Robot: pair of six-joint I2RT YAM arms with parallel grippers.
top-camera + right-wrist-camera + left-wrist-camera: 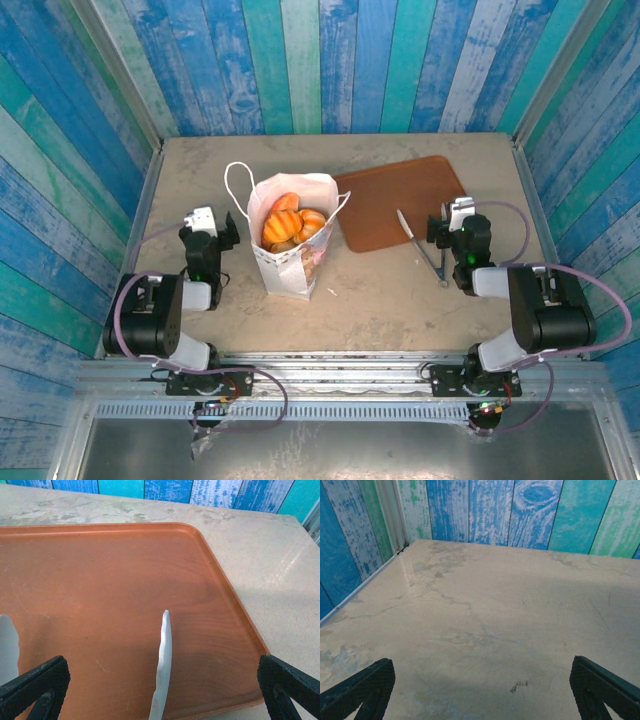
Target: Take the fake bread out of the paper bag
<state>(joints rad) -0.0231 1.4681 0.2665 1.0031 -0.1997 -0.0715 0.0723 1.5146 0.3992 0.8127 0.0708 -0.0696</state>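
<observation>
Evidently untouched — fake bread sits reachable in the mouth-up paper bag; left hand at nine o'clock, right hand at three, both spread empty.

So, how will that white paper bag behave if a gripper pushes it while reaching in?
The paper bag stands upright on a narrow base, so a sideways push would probably tip or slide it. Its thin walls look creased, so they likely buckle. The fake bread piled near its mouth may add top weight.

Bright, even light, soft shadows across the table, focus sharp throughout
</observation>
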